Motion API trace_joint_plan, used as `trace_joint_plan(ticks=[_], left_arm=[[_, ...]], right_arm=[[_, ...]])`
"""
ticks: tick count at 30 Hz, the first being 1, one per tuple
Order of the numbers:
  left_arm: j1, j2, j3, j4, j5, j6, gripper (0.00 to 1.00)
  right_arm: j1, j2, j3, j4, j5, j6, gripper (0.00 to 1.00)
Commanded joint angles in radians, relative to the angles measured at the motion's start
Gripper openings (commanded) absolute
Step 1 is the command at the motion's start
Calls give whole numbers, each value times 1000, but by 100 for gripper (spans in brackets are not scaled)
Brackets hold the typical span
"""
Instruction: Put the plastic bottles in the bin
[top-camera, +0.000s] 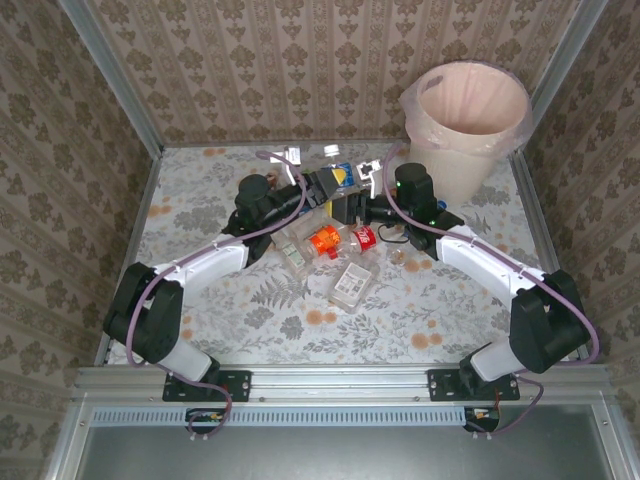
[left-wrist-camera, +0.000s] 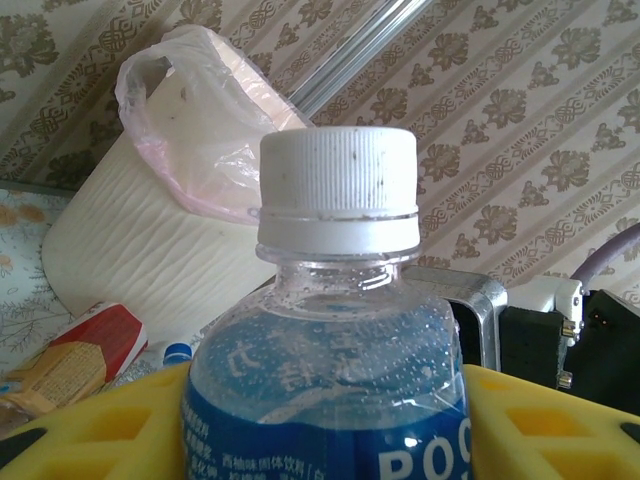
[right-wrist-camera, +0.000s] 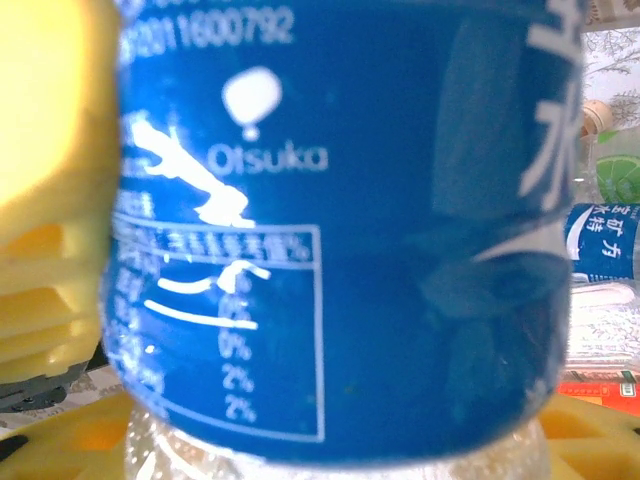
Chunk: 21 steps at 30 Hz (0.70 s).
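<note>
Clear blue-labelled bottle (left-wrist-camera: 330, 400), white ribbed cap (left-wrist-camera: 338, 185)

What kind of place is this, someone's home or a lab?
Probably a staged robot test cell, not a home: wallpapered panels in a metal frame box in a table, and two arms are bolted to a rail at its near edge.

A robot test cell dressed up as a home room: patterned wallpaper (top-camera: 300, 60) on panels framed by bare aluminium posts (top-camera: 108, 75), a desk (top-camera: 250, 320) covered in floral print, a bag-lined bin (top-camera: 470, 165) at upper right, and robot arms (top-camera: 200, 268) bolted to a metal rail (top-camera: 340, 381) along the bottom.
</note>
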Motion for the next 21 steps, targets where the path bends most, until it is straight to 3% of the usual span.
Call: trace_joint_plan(ticks=[1,8,16,21], left_arm=[[-8,-2,18,48,15,-13,50],[-4,-29,34,-78,-19,28,64],[22,-172,-13,-236,-147,124,98],[38,-302,-46,-398,-284,198,100]], right_arm=[[0,-20,22,-25,-1,-36,55],[-1,-29,33,-78,45,-70,49],[-24,-61,42,-199,135,-143,46],[-61,-69,89,-326,179,-200,45]])
